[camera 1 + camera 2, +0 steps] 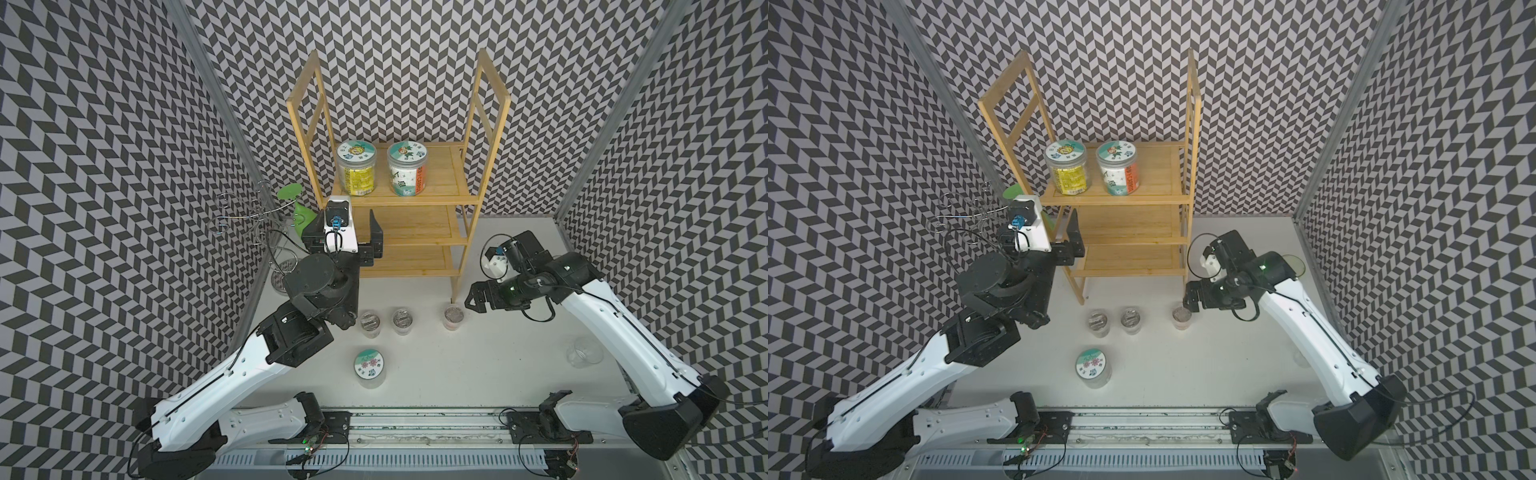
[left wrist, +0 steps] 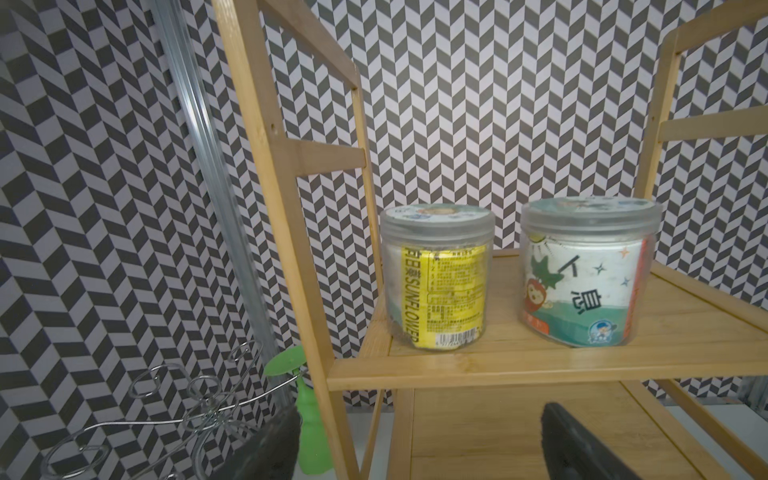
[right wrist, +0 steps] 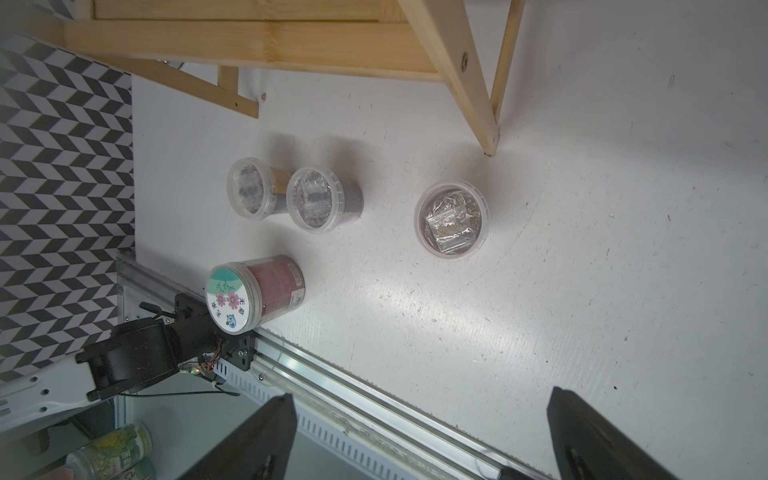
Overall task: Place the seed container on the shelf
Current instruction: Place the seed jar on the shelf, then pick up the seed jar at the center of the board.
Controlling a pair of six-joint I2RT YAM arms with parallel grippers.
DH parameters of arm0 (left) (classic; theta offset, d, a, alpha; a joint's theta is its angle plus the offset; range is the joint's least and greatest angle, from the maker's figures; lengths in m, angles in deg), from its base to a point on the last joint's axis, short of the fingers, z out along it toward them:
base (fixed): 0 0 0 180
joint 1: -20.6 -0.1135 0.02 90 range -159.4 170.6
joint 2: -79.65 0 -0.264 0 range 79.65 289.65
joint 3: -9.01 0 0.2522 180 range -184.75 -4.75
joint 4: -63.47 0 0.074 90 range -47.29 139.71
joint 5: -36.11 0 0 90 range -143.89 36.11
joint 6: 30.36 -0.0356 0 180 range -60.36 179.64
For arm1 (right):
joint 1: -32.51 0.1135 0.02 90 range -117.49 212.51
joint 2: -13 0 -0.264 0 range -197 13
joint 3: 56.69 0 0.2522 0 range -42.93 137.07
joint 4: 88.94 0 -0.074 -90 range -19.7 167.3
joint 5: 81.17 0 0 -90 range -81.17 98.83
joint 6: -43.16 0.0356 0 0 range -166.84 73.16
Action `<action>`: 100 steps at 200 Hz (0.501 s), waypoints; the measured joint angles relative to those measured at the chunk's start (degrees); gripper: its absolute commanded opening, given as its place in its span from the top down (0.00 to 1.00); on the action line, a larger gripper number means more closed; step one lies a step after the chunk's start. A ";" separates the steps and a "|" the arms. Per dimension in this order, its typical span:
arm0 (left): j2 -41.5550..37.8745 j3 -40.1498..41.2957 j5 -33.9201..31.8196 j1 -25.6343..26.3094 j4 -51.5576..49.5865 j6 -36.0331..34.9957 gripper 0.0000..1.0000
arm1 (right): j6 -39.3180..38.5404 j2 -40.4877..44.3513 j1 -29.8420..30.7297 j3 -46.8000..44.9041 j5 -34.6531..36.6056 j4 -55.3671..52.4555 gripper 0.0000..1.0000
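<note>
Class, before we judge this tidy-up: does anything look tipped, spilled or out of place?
Nothing stands out. The yellow jar and green jar stand upright on the shelf; the flower-lid jar and three small tubs stand upright on the table, nothing spilled.

shelf (image 1: 446, 174) top tier: sunflower jar (image 1: 355, 170), cartoon-label jar (image 1: 406, 170) block end nearest wire stand (image 1: 249, 216) | other end bare | front open | ladder frames (image 1: 492, 104) close sides
</note>
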 measured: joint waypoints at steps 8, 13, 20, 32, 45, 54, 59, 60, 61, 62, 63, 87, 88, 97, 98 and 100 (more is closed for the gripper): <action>-0.59 0.00 -0.59 0.00 -2.43 1.46 0.11 | 0.17 1.16 0.07 -1.40 0.04 1.16 0.03; -0.94 0.00 -0.85 0.00 -3.98 2.40 0.11 | 0.28 2.12 0.15 -2.47 0.13 1.92 0.04; -1.51 -0.02 -1.27 0.00 -6.36 3.91 0.12 | 0.44 3.48 0.50 -3.87 0.24 2.75 0.04; -2.38 -0.04 -1.84 -0.02 -10.73 6.78 0.13 | 0.72 6.12 1.46 -6.54 0.85 4.79 0.05; -3.06 -0.15 -2.10 -0.02 -15.45 10.23 0.14 | 1.05 9.53 4.00 -9.86 1.95 7.67 0.05; -3.45 -0.24 -2.14 0.00 -18.82 12.63 0.14 | 1.20 11.85 6.49 -12.09 2.86 9.55 0.05; -3.58 -0.37 -2.12 0.00 -20.81 14.05 0.14 | 1.38 13.14 8.11 -13.33 3.41 10.67 0.05; -3.58 -0.37 -2.14 0.00 -21.05 14.19 0.14 | 1.38 13.31 8.33 -13.51 3.48 10.82 0.05; -3.58 -0.39 -2.14 0.00 -21.27 14.34 0.14 | 1.40 13.66 8.74 -13.84 3.63 11.10 0.05; -3.58 -0.44 -2.12 0.00 -21.86 14.78 0.14 | 1.44 13.84 8.98 -14.01 3.74 11.23 0.05; -3.61 -0.46 -2.10 0.00 -22.18 15.06 0.14 | 1.49 14.03 9.27 -14.19 3.85 11.39 0.05; -3.37 -1.95 -1.51 0.00 -31.04 21.59 0.15 | 2.23 18.97 17.44 -19.50 7.48 16.41 0.05; -3.34 -2.01 -1.49 0.00 -31.32 21.81 0.16 | 2.25 19.10 17.64 -19.65 7.65 16.57 0.05; -3.10 -2.97 -0.83 -0.02 -34.71 24.61 0.15 | 2.51 20.52 20.46 -21.55 9.22 18.18 0.05; -3.06 -3.06 -0.74 -0.02 -35.01 24.79 0.15 | 2.56 20.63 20.68 -21.70 9.33 18.36 0.05; -2.99 -3.21 -0.66 0.00 -35.58 25.07 0.15 | 2.60 20.96 21.29 -22.21 9.62 18.78 0.05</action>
